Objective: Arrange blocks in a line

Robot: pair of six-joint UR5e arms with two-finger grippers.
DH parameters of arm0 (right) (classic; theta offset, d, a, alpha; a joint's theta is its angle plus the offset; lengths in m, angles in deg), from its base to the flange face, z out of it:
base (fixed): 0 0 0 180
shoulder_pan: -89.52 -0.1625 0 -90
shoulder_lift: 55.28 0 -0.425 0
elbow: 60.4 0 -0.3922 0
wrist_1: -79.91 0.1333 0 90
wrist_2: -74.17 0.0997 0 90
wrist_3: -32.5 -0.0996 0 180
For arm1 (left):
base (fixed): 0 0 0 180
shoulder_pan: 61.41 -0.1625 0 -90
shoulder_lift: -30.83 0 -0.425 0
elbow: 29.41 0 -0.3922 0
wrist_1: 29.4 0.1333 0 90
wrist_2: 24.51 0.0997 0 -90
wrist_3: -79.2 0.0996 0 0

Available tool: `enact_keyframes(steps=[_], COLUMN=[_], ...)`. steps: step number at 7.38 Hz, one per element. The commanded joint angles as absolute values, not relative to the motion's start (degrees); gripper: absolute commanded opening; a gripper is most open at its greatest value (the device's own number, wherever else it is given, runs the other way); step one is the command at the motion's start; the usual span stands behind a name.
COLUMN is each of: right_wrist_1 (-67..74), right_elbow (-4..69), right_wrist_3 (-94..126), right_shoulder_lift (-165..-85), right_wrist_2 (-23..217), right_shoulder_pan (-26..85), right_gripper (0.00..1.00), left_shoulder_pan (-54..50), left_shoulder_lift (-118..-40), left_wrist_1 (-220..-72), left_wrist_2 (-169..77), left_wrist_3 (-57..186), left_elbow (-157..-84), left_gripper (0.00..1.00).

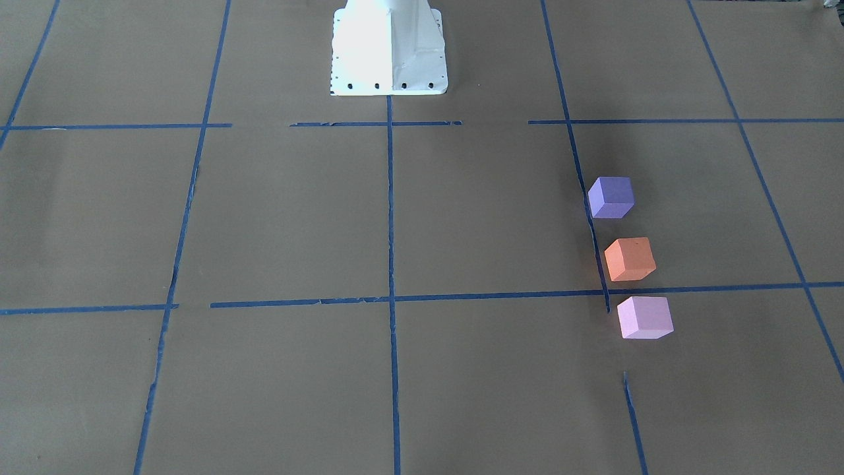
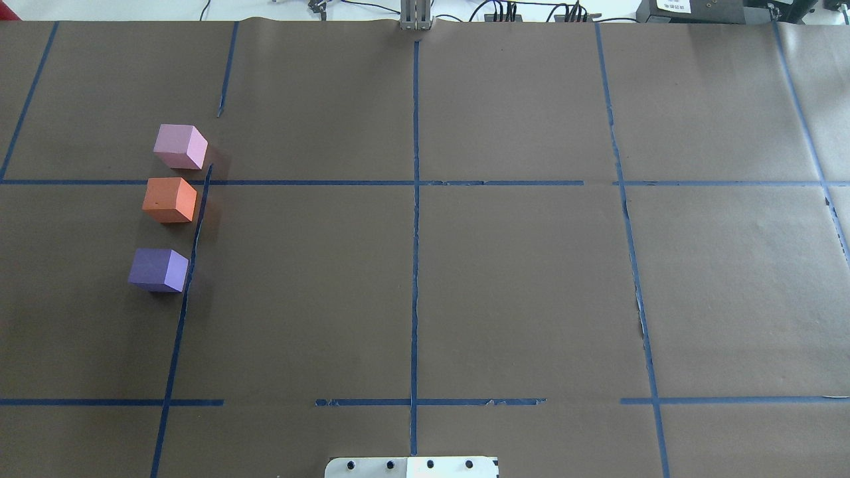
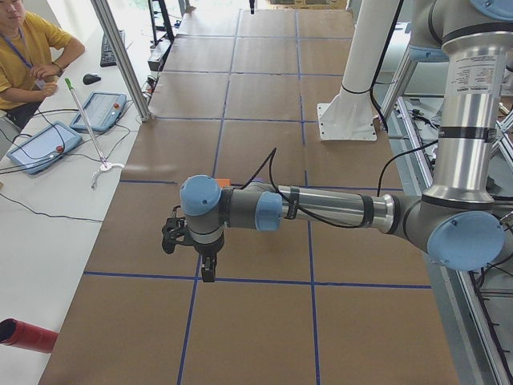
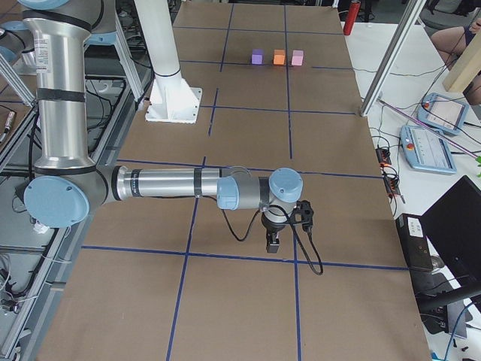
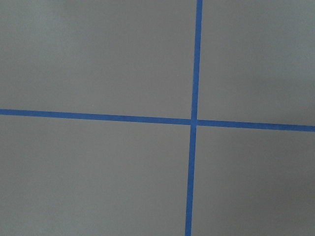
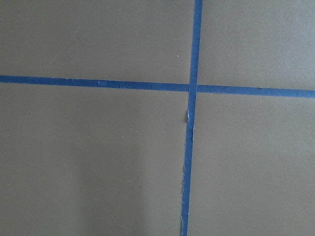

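Matte, separated: purple cube (image 2: pixel 158 269), orange cube (image 2: pixel 169 199), pink cube (image 2: pixel 180 146); one line running vertically at frame left. Closure of left gripper (image 3: pixel 207 269) and right gripper (image 4: pixel 273 242): cannot tell.

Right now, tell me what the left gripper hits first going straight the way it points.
The left gripper points straight down, so it would first meet the paper-covered table, probably near a blue tape crossing. The left wrist view shows nothing else beneath it.

No legible text, arm label (image 3: pixel 467 74) seemingly too small
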State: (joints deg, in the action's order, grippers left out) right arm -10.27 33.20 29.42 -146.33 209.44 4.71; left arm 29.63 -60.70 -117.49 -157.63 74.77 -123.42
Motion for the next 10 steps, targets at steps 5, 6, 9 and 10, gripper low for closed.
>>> enact_keyframes(steps=[5, 6, 9, 10], right_wrist_1=[-10.4, -10.4, -10.3, -10.4], right_elbow=[33.2, 33.2, 33.2, 33.2], right_wrist_3=[29.4, 29.4, 29.4, 29.4], right_shoulder_lift=[-146.3, -146.3, -146.3, -146.3], right_wrist_2=[209.4, 209.4, 209.4, 209.4], right_shoulder_pan=[4.7, 4.7, 4.7, 4.7], right_gripper=[1.00, 1.00, 1.00, 1.00], left_shoulder_pan=[28.6, 28.6, 28.6, 28.6], left_shoulder_lift=[-61.0, -61.1, -61.2, -61.4], left_wrist_1=[-118.0, -118.0, -118.0, -118.0], left_wrist_2=[-157.8, -157.8, -157.8, -157.8], left_wrist_3=[79.3, 79.3, 79.3, 79.3], left_elbow=[-123.3, -123.2, -123.2, -123.2], left_gripper=[1.00, 1.00, 1.00, 1.00])
